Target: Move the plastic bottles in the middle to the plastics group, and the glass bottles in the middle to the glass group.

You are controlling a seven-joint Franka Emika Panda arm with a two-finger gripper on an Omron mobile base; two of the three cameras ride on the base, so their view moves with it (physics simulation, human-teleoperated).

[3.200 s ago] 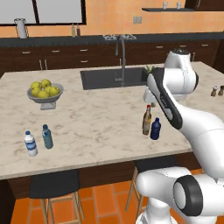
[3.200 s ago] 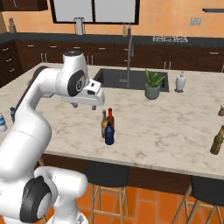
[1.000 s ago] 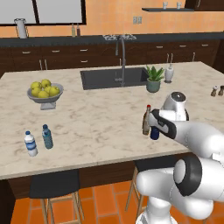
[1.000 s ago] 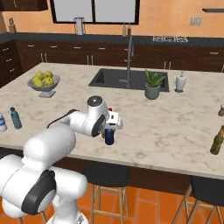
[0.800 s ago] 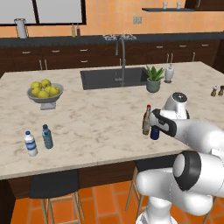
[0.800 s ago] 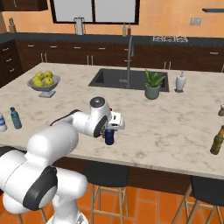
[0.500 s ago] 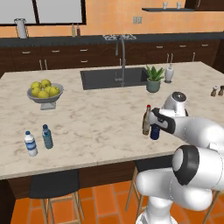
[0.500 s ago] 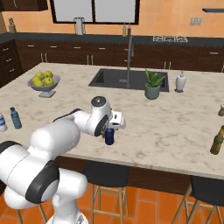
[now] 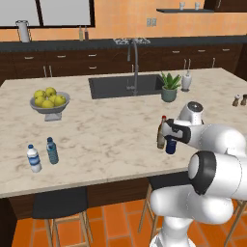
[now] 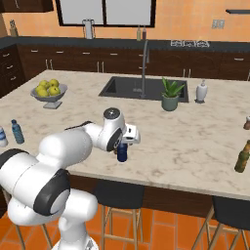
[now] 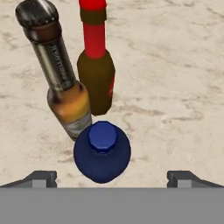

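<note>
From the hand view, the end effector (image 11: 107,177) is open, its two tips wide apart, and the navy bottle (image 11: 102,152) stands between them, not yet gripped. Just behind it stand two more bottles – a brown one with a dark cap (image 11: 61,74) that seems to touch it, and the red-capped brown bottle (image 11: 96,65) a little further. The risk, I think, is here: if the fingers close or push forward off-centre, the navy bottle can knock the tall neighbours over, because they stand so tight together. From the left base view the plastics group (image 9: 42,154) is well apart, near the desk (image 9: 106,140) front edge on the left, and the glass group (image 9: 240,100) is right of centre. Compared with three seconds ago, the arm has come down from high over the desk to the bottles – the bottles themselves have not moved.
</note>
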